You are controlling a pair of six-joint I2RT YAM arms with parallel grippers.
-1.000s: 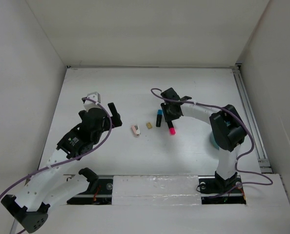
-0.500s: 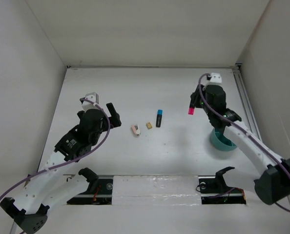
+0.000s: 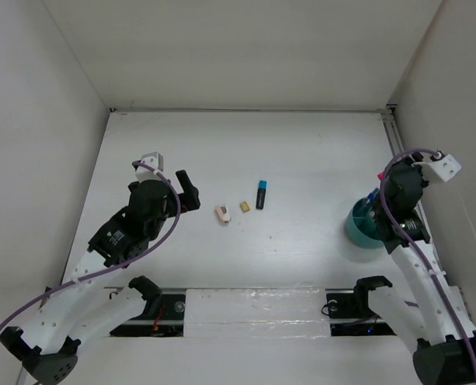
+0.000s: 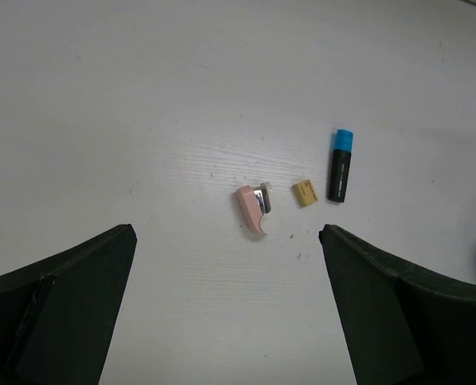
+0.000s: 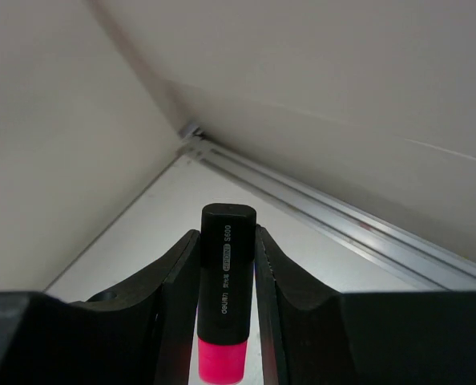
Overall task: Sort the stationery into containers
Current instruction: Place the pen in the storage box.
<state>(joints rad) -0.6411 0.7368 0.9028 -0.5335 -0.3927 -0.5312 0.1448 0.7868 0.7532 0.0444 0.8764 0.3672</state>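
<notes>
Stationery [image 3: 244, 207] lay in a short row a little left of the middle of the desk [image 3: 302, 144], with one more piece held up at the right edge. On the left half of the desk hung the left gripper [image 3: 169, 172], its jaws spread wide with nothing between them. In its wrist view the two dark fingers [image 4: 62, 321] framed bare white surface, and the row sat beyond them, well apart. Open desk ran from that gripper to the left wall [image 3: 46, 160] and on to the far edge.

First in the row came the pink-and-white stapler-like piece [image 3: 222, 213]. The tan eraser block [image 3: 244, 207] lay just beside it, not touching. Next, near but apart, lay the blue-black highlighter [image 3: 261, 194]. Its long axis ran roughly from near edge to far edge, leaning slightly, with the blue cap toward the far edge and the black barrel toward the near one.

Right of it a broad stretch of bare desk reached to the teal cup [image 3: 358, 228], which stood close to the right edge beside the metal rail [image 3: 398, 152]. Over the cup's far side hung the right gripper [image 5: 226, 237], its jaws clamped on the pink-black highlighter [image 5: 226, 293]. The highlighter's long axis ran across the fingers, with the black end on the wrist camera's side and the pink end out on the side away from it. The gripper was aimed at the rail and the walls' corner. From above only a pink speck of it showed.
</notes>
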